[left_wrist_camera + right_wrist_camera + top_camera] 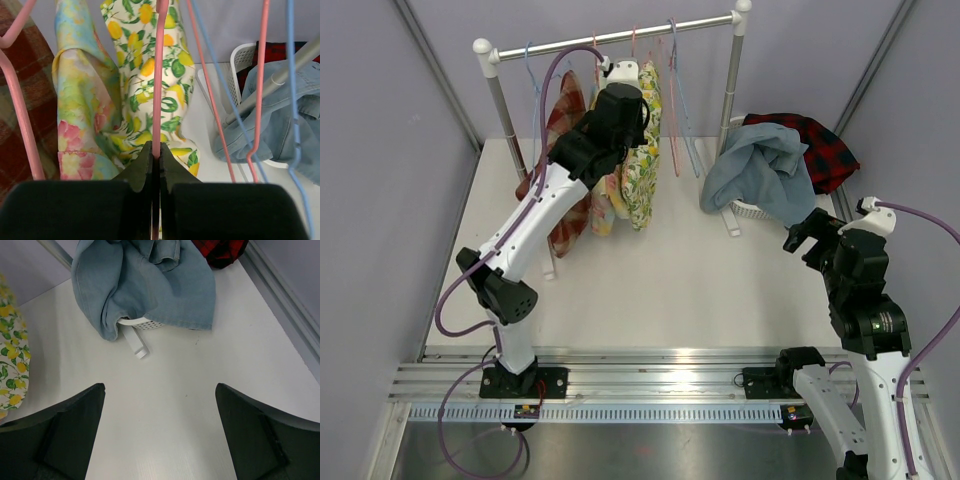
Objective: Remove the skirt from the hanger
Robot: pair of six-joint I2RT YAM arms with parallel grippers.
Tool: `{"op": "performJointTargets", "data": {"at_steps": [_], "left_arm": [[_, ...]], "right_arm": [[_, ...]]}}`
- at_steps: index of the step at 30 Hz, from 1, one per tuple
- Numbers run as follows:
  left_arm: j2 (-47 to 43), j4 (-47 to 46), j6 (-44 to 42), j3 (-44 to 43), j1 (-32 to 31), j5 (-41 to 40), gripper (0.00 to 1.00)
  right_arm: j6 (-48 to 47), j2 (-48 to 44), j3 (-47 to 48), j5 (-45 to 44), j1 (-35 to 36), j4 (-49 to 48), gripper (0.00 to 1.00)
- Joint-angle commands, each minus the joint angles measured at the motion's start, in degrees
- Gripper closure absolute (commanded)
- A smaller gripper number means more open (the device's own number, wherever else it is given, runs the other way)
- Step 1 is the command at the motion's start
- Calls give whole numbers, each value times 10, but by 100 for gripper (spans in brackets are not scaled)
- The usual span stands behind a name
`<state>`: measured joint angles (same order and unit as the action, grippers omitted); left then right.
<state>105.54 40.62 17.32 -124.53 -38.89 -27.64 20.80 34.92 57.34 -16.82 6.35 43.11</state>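
A lemon-print skirt (137, 90) hangs from a pink hanger (160, 75) on the rail (620, 36). My left gripper (156, 150) is up at the rail and shut on that hanger's thin pink wire, just above the skirt. In the top view the left gripper (625, 85) sits over the top of the skirt (642, 170). My right gripper (803, 235) hovers over the bare table at the right, near the basket. In its wrist view the right gripper (160, 395) is open with nothing between its fingers.
A red plaid garment (565, 120) and a pastel floral one (80, 100) hang left of the skirt. Bare pink (260, 75) and blue (292, 75) hangers hang to its right. A white basket (750, 208) holds denim (760, 165) and red-black plaid cloth (820, 145).
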Motion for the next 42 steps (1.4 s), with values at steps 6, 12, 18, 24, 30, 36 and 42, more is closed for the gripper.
{"op": "performJointTargets", "data": {"at_steps": [6,12,18,24,30,36,42], "left_arm": [[-58,14,-25,-76,-19,-1,100],[-68,47,-36,-135,-66,-37,100],[-75,45,-28,-128,-80,-58,100],[-62,22,-40,-130,-80,-87,100],[-93,34,-39,-70,-80,-85,100],[-176,-13,-46,63,-80,-96,100],[-199,-20,-36,99,-80,-83,100]], "right_arm": [[-30,-35,38,96,2,-73,1],[-62,66,145,184,2,-57,2],[-69,122,230,214,15,-38,1],[-123,307,315,51,163,29,0],[-77,323,264,-45,412,-35,1],[55,377,76,-68,516,-110,1],[137,478,16,-11,519,-189,0]]}}
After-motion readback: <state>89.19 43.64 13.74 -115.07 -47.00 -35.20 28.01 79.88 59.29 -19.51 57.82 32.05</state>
